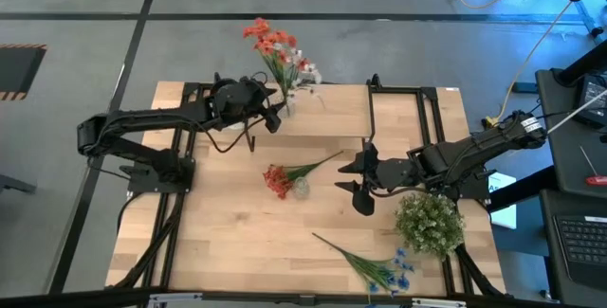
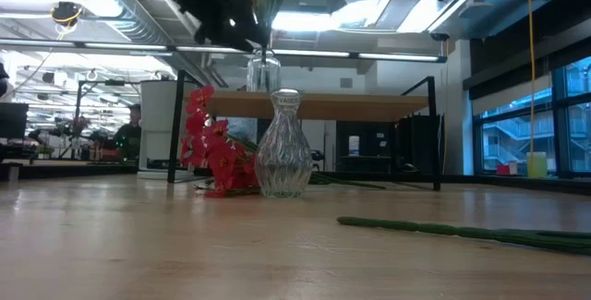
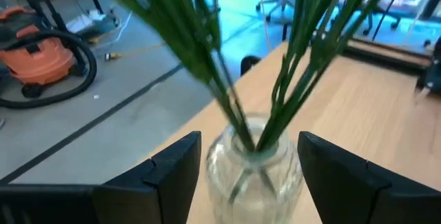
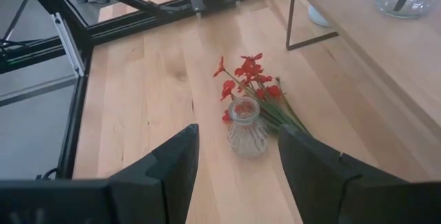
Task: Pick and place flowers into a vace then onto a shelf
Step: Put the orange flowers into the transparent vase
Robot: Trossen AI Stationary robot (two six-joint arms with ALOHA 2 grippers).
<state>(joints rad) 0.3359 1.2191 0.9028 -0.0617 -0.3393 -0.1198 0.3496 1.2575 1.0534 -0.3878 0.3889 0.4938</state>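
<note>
A clear glass vase (image 3: pixel 251 172) holding red-orange and white flowers (image 1: pixel 275 47) stands on its base on the shelf (image 1: pixel 332 114), a light-wood plank on black legs at the table's far side. My left gripper (image 3: pixel 249 141) is open, with one finger on each side of the vase's top and the green stems rising between them. A second, small glass vase (image 4: pixel 247 127) stands empty mid-table. A red flower (image 4: pixel 244 79) lies on the table behind it. My right gripper (image 4: pixel 238 131) is open and empty, above the table to the small vase's right.
A blue-blossomed flower (image 1: pixel 375 268) lies near the table's front edge, and its stem shows in the low view (image 2: pixel 462 231). A bushy green-and-white plant (image 1: pixel 430 221) stands at the front right, under my right arm. The shelf's black legs (image 4: pixel 293 17) stand behind the small vase.
</note>
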